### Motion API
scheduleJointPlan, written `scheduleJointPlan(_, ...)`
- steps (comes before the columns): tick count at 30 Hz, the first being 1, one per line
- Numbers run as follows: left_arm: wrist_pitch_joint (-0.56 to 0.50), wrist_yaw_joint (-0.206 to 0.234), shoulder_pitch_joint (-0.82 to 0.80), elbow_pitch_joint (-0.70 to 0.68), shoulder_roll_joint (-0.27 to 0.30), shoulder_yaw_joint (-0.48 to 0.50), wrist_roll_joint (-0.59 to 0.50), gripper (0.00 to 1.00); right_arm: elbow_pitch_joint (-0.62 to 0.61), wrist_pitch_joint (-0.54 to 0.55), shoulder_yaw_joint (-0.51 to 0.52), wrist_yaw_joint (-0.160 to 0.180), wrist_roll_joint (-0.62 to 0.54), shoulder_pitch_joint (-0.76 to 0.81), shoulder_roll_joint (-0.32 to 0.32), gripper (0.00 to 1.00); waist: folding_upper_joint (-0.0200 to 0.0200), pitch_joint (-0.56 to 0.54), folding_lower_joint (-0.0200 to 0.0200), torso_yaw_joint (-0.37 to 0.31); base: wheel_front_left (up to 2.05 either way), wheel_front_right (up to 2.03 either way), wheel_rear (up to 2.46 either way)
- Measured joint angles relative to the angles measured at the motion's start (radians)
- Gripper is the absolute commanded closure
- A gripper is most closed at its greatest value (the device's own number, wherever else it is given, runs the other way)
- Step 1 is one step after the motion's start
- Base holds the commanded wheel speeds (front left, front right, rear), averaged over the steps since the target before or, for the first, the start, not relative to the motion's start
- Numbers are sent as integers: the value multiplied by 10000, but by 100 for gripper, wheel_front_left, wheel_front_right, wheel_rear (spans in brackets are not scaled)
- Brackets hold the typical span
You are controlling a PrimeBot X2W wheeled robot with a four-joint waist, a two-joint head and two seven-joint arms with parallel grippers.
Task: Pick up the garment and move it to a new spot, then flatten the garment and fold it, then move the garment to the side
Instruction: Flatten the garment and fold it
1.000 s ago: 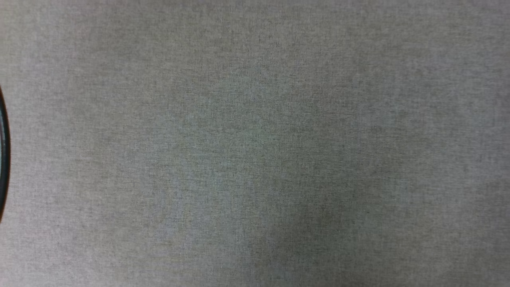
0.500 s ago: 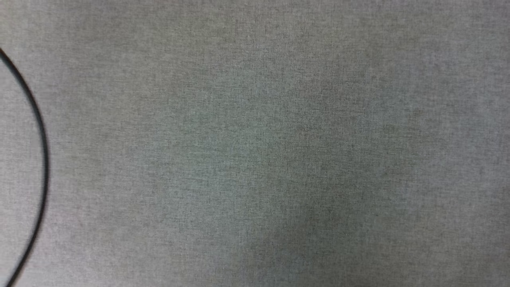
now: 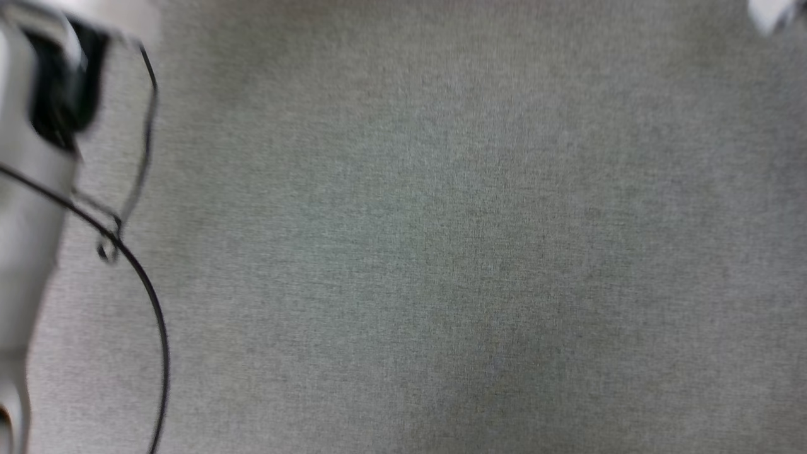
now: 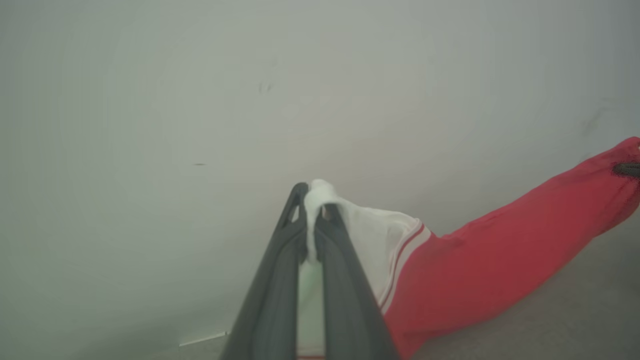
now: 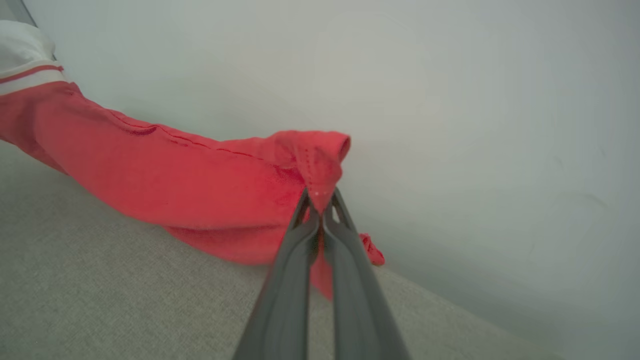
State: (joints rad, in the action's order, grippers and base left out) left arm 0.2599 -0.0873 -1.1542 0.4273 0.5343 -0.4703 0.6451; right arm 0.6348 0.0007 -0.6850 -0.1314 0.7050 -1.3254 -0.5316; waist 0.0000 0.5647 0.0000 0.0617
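While both arms have cloth in hand, the pick-up looks done. The left gripper (image 4: 315, 202), low centre of the left wrist view, has its jaws pinched tight on a bunch of white cloth. The right gripper (image 5: 320, 200), low centre of the right wrist view, has its jaws pressed together on a red hemmed corner.

The garment (image 4: 490, 250) hangs stretched between the two. In the left wrist view it runs from centre frame out to the right edge. In the right wrist view it runs from centre to the upper left. Its lower edge seems to brush the grey cloth surface (image 5: 100, 300), but contact is hard to confirm. The chest print is not readable.

The head view is blurred. It shows grey surface, a pale forearm (image 3: 25, 221) down the left edge, and a black cable (image 3: 154, 302) looping beside it.

Progress, as a judgement:
- Lift done.
- Carry to the new spot probably under way.
- Left to do: set down, flatten, fold, move aside.

Counts:
- Garments: 1
- Grippers: 2, both gripping
- White parts seen: 1 per wrist view, likely the same one
- Striped trim bands: 1
- Forearms in head view: 1
- Cables: 1
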Motion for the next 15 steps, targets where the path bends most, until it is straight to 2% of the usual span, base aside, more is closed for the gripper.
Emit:
scheduleJointPlan(7,2,621,3106,-1574,314,221,121,100,-867,-148,-146,0,439,2587,-635,100,0,-899,-1,70,0,0,0)
scheduleJointPlan(15,-6,1499,6476,-3239,349,167,646,100,-1344,-119,-36,0,602,5312,-656,100,0,-2129,-3,104,0,0,0)
